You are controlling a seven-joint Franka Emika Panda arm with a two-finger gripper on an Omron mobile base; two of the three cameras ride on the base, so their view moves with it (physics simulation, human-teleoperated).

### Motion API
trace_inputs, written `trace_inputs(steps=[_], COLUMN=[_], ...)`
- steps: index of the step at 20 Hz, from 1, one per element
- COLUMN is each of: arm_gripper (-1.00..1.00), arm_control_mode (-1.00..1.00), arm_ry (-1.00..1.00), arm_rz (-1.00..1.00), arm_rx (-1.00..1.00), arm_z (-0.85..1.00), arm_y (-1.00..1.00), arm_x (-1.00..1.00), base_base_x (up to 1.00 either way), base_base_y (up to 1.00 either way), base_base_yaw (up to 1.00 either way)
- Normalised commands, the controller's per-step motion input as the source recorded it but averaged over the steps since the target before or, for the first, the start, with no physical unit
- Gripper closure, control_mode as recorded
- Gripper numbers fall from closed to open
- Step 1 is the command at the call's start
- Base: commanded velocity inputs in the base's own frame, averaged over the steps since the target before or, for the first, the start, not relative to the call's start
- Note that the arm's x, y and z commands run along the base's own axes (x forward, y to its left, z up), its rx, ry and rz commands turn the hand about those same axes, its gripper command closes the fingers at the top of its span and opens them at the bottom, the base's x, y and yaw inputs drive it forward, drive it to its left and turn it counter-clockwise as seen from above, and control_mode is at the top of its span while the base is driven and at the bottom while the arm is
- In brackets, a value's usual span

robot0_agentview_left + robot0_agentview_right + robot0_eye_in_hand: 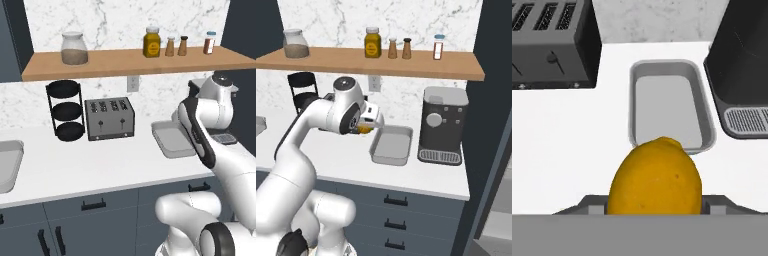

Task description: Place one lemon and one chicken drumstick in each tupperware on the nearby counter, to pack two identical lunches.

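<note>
Nearest the hand camera, a lemon [655, 177] sits pinched between the fingers [655, 206], held above the white counter [572, 145] just short of an empty grey tupperware [668, 102]. Left of that tub stands a toaster [549, 42]; a dark coffee machine [742, 65] stands to its right.

Open grey rectangular tupperware [668, 105] lies unobstructed at 12 o'clock; silver four-slot toaster [552, 42] at 10, black coffee machine [742, 70] at 2.
</note>
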Motion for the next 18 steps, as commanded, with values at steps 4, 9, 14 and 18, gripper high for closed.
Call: trace_inputs(steps=[4,9,14,18], arm_gripper=[1.0,1.0,1.0,1.0], arm_control_mode=[-1.0,-1.0,-1.0,-1.0], arm_ry=[0.57,0.12,-0.07,0.01], arm_rz=[0.0,0.0,0.0,0.0], arm_rx=[0.0,0.0,0.0,0.0], arm_z=[-1.0,-0.79,-0.71,-0.84], arm_y=[-0.02,0.0,0.0,-0.02], arm_x=[0.42,0.47,0.98,1.0], base_base_x=[0.0,0.0,0.0,0.0], base_base_y=[0.0,0.0,0.0,0.0], base_base_yaw=[0.0,0.0,0.0,0.0])
